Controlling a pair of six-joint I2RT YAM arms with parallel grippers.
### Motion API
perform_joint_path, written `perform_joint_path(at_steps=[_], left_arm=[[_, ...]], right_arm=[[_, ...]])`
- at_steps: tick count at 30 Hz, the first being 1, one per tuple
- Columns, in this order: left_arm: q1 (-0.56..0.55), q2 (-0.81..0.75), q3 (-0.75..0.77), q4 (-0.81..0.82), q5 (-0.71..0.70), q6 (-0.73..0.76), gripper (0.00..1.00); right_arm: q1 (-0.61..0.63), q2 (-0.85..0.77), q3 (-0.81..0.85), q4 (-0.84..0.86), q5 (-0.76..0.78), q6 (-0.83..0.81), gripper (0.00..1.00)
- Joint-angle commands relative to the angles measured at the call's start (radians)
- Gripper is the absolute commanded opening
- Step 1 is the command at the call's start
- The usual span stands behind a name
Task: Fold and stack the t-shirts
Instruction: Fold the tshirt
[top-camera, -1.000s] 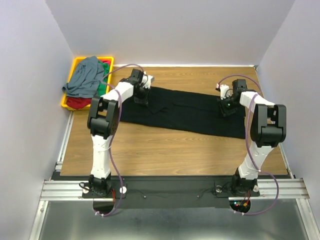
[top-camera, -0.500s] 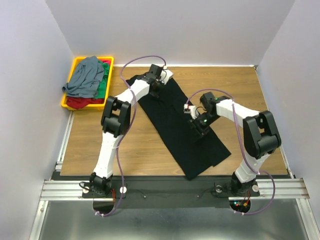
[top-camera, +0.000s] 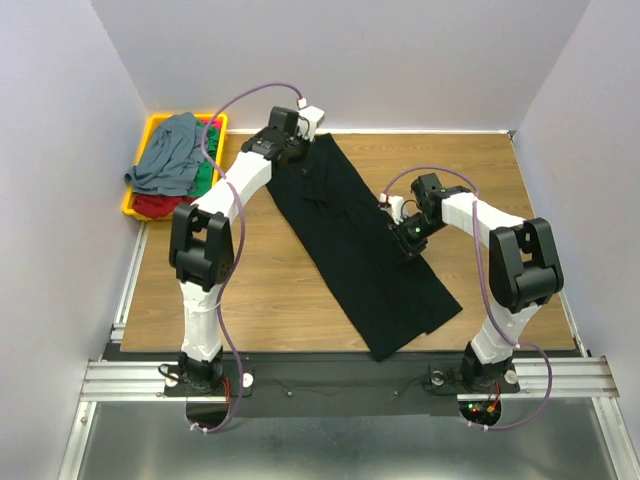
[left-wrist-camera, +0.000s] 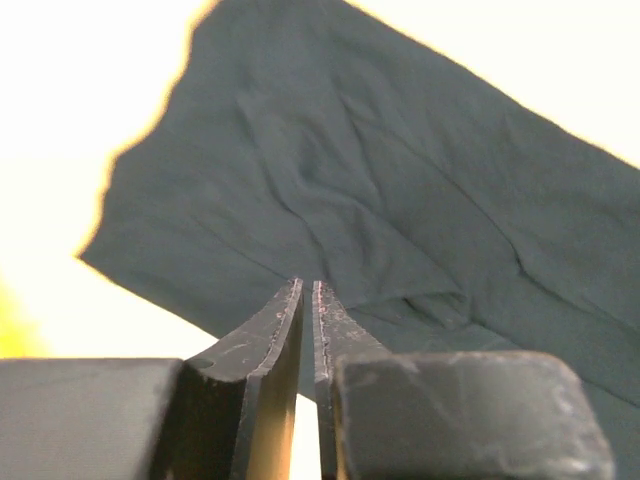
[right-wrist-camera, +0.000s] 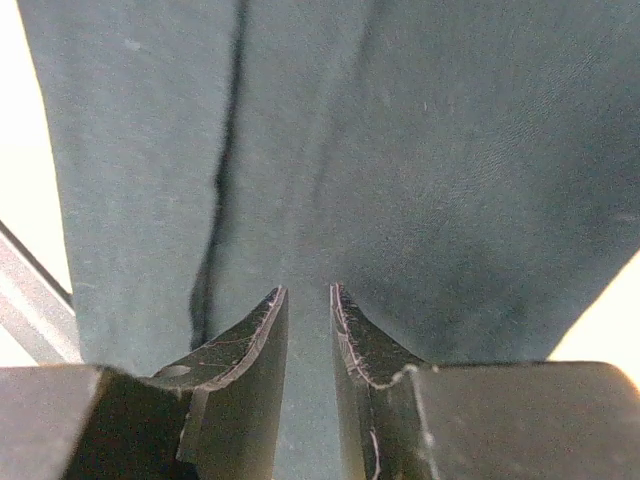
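t-shirt (top-camera: 350, 240): plain black | tray (top-camera: 127, 203): yellow | grey-blue shirt (top-camera: 168, 155) | green shirt (top-camera: 206, 177) | red shirt (top-camera: 152, 206) (all plain)

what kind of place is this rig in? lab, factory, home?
Most likely a robotics lab cell. Plain grey walls box in the wooden table on three sides, and the left arm and right arm are bolted to an aluminium rail.

A black t-shirt (top-camera: 350, 240) lies diagonally on the wooden table (top-camera: 250, 290), a yellow tray (top-camera: 156, 121) far left.
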Motion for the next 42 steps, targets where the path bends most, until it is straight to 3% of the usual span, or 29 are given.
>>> perform_joint_path(at_steps=[1,11,20,24,30,33,38,42], left_arm=[[0.018,0.088,-0.015,-0.095,0.107,-0.07,0.2],[0.038,0.276,0.06,-0.148,0.189,-0.072,0.17],[0.027,0.577,0.469,-0.27,0.267,-0.037,0.13],[0.024,0.64,0.609,-0.257,0.271,-0.024,0.13],[0.036,0.521,0.513,-0.111,0.276,-0.031,0.17],[0.041,0.439,0.484,-0.088,0.319,-0.049,0.26],[0.042,0.271,0.412,-0.045,0.38,-0.084,0.35],[0.056,0.156,0.257,-0.014,0.411,-0.116,0.35]], right_arm=[[0.006,0.018,-0.058,0.077,0.006,0.029,0.29],[0.067,0.018,-0.161,0.151,-0.092,0.137,0.25],[0.192,0.105,-0.164,0.261,-0.27,0.312,0.28],[0.193,0.149,-0.084,0.28,-0.264,0.334,0.3],[0.178,0.081,0.028,0.261,-0.152,0.317,0.38],[0.172,0.0,0.045,0.247,-0.109,0.282,0.43],[0.138,-0.002,0.112,0.255,-0.049,0.272,0.43],[0.068,0.056,0.224,0.266,-0.042,0.315,0.42]])
